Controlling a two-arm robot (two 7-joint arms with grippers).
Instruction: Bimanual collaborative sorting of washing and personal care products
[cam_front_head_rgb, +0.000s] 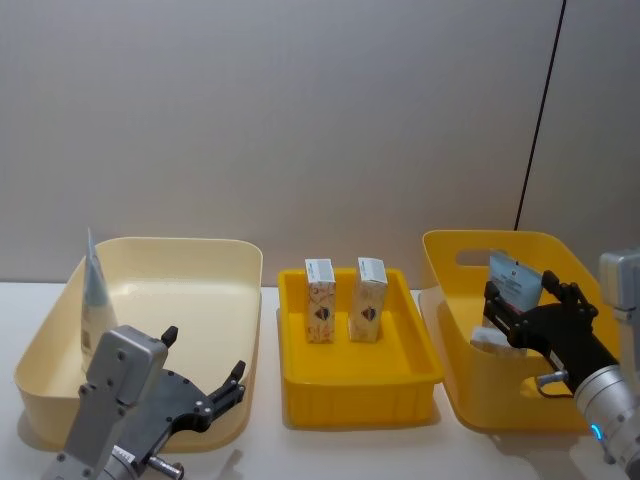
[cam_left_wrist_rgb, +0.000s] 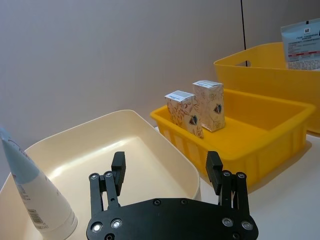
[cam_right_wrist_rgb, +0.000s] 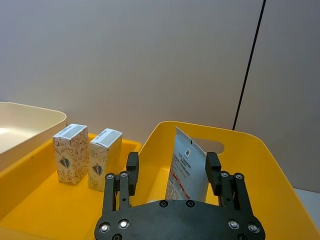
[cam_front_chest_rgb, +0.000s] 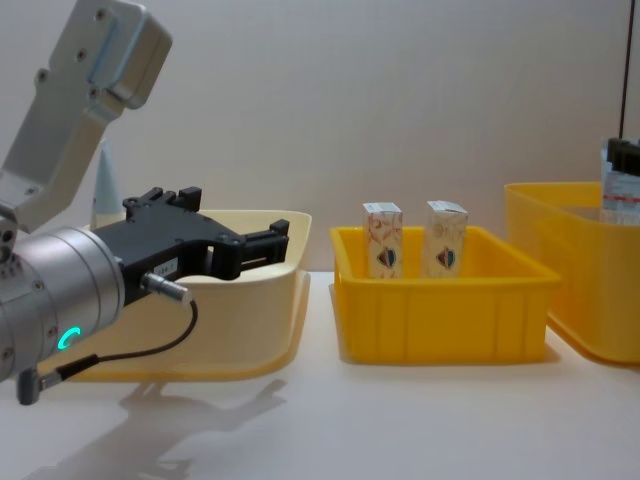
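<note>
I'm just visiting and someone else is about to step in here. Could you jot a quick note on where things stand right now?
Left tool: open, holding nothing, over the near edge of the cream bin.
Right tool: open, at the tall yellow bin, around an upright pale blue packet; contact unclear.
Done so far: two cartons stand upright in the middle yellow tray; a whitish cone tube stands in the cream bin.
Left: settle the blue packet; something white also lies in the tall bin.

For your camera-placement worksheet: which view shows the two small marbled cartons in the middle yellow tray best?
The left wrist view: both cartons appear close, angled, tops and fronts visible. The head view shows them smaller from above, the chest view partly behind the tray's wall, the right wrist view off to one side.
</note>
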